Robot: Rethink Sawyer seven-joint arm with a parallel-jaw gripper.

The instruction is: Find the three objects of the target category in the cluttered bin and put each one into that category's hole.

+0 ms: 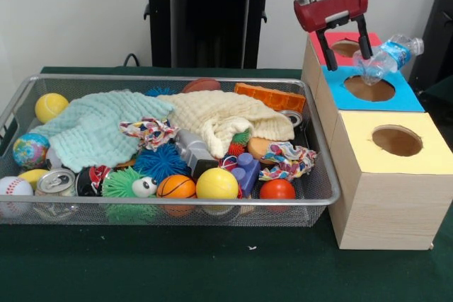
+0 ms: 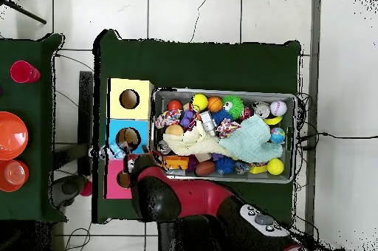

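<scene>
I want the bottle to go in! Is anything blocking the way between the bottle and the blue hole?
Nothing visible blocks it. The pincer is open and the plastic bottle lies tilted at the blue box's hole, and that hole is open. The red box behind and the yellow box in front stay off to the sides.

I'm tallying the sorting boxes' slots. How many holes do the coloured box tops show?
3: one in the yellow top nearest the camera, one in the blue top under the loose plastic bottle, one in the red top farthest back, partly behind the gripper.
</scene>
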